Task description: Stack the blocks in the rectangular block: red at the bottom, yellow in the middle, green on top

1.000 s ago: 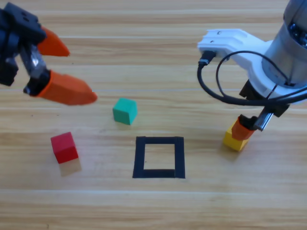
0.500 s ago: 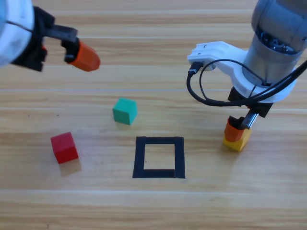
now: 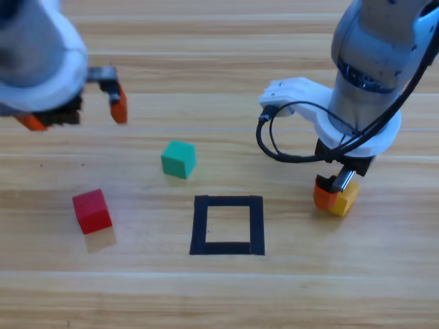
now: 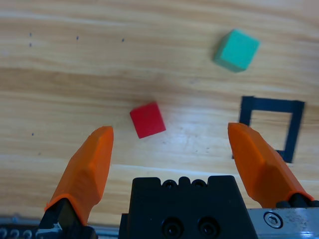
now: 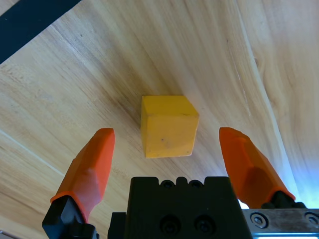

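The wooden table [image 3: 219, 295] fills the high view, pale planks running side to side. The right arm [image 3: 374, 62] is the bulkiest thing on it, reaching down from the top right with a black cable [image 3: 274, 140] looping off its wrist. The left arm [image 3: 34, 58] shows as a grey rounded mass at the upper left corner. Near the middle of the table, a little toward the bottom edge, lies the rectangular block [image 3: 228, 225], a hollow outline of black tape with bare wood inside it. The right gripper [image 5: 167, 139] hangs directly over the yellow cube [image 3: 341, 198], which sits on the table well to the right of the tape outline; its jaws are spread wide, one on each side of the cube and clear of both faces. The left gripper [image 4: 172, 137] is raised above the table's left side, its jaws also spread wide and holding nothing; in the left wrist view the red cube [image 4: 147, 120] lies on the wood between and beyond its fingertips. The red cube sits left of the tape outline and apart from it. The green cube [image 3: 178, 159] rests above and left of the outline, near its upper left corner but outside it.
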You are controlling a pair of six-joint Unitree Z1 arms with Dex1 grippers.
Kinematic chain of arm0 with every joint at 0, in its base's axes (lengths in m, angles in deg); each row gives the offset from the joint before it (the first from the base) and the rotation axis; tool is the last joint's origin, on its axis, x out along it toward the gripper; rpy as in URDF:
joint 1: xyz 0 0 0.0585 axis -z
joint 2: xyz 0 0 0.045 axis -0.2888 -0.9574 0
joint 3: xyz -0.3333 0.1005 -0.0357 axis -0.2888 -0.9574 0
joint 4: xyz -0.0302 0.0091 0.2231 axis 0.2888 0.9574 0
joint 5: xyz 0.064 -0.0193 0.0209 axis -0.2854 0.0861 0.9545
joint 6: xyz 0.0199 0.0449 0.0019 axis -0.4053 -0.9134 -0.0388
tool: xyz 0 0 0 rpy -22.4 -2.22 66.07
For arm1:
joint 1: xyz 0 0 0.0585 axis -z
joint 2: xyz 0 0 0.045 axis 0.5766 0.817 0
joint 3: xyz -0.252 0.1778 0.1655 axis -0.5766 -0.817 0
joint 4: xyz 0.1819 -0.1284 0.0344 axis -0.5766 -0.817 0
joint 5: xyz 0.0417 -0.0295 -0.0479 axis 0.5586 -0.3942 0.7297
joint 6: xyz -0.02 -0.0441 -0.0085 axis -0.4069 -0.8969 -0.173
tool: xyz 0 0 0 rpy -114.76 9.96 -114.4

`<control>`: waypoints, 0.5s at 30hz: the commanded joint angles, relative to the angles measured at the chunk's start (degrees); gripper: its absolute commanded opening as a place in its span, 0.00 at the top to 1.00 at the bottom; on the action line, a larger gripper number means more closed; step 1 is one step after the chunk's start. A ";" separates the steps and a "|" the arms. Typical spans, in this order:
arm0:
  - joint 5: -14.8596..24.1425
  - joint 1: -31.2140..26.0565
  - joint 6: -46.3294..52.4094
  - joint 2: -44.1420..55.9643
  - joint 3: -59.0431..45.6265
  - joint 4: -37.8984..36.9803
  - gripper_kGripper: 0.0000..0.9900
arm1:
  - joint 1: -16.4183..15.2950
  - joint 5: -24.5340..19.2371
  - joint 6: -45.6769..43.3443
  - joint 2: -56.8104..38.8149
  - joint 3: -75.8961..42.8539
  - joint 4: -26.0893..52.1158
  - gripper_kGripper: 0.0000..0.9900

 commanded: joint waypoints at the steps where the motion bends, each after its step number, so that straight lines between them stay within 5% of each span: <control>1: -5.30 -4.48 2.01 -13.86 3.57 4.59 0.01 | 2.77 -1.25 0.12 4.24 0.04 -1.21 0.07; 15: -12.15 -10.72 4.82 -17.55 1.29 3.36 0.02 | 3.73 -0.72 0.21 6.70 0.39 -1.83 0.18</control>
